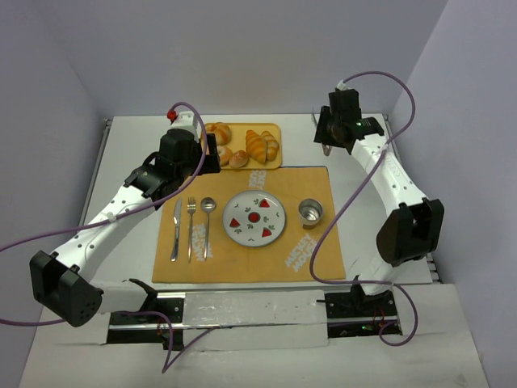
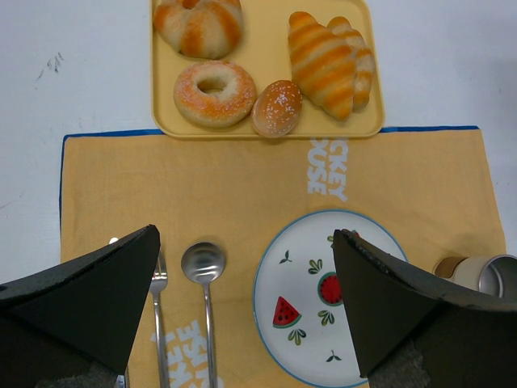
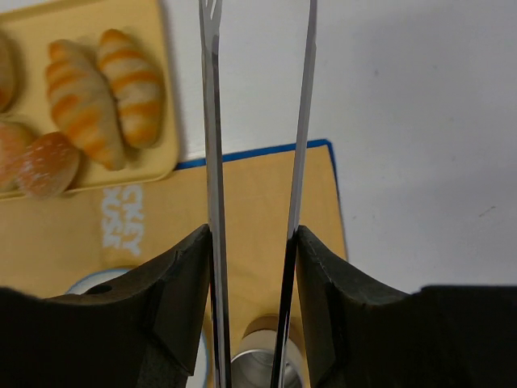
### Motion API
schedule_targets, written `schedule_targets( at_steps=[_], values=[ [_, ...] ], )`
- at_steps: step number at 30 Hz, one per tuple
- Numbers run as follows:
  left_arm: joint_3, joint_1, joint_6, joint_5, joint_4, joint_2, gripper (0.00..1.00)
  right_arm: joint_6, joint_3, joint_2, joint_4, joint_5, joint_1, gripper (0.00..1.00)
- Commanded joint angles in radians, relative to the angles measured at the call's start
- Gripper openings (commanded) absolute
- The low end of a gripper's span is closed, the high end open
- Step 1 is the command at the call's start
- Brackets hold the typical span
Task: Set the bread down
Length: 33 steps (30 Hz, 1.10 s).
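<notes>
Bread (image 2: 319,65), the long striped croissant, lies on the yellow tray (image 2: 266,32) at the far side of the surface (image 2: 81,65), touching a smaller ridged roll (image 2: 358,56) and just beside a sugared bun (image 2: 277,107). Left claw (image 2: 246,234) hangs spread wide and empty above the orange placemat (image 2: 242,178), over the spoon (image 2: 203,263) and plate (image 2: 266,291). Right claw (image 3: 252,242) is pinching metal tongs (image 3: 212,121), whose blades reach out near the tray's right end.
</notes>
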<state>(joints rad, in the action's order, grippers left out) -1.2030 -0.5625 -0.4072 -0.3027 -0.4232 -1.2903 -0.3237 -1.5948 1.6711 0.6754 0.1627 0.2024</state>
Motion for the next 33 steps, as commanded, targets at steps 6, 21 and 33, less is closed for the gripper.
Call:
schedule_targets(
  at_steps=[6, 21, 33],
  values=[
    [-0.021, -0.007, -0.002, -0.004, 0.024, 0.034, 0.99, 0.003, -0.039, -0.096, -0.007, -0.091, 0.087, 0.5],
    [-0.02, -0.007, -0.001, -0.013, 0.021, 0.032, 0.99, -0.002, -0.157, 0.058, -0.002, -0.071, 0.264, 0.5],
    [-0.02, -0.007, 0.001, -0.013, 0.021, 0.031, 0.99, -0.002, -0.211, 0.168, -0.005, -0.069, 0.325, 0.5]
  ],
)
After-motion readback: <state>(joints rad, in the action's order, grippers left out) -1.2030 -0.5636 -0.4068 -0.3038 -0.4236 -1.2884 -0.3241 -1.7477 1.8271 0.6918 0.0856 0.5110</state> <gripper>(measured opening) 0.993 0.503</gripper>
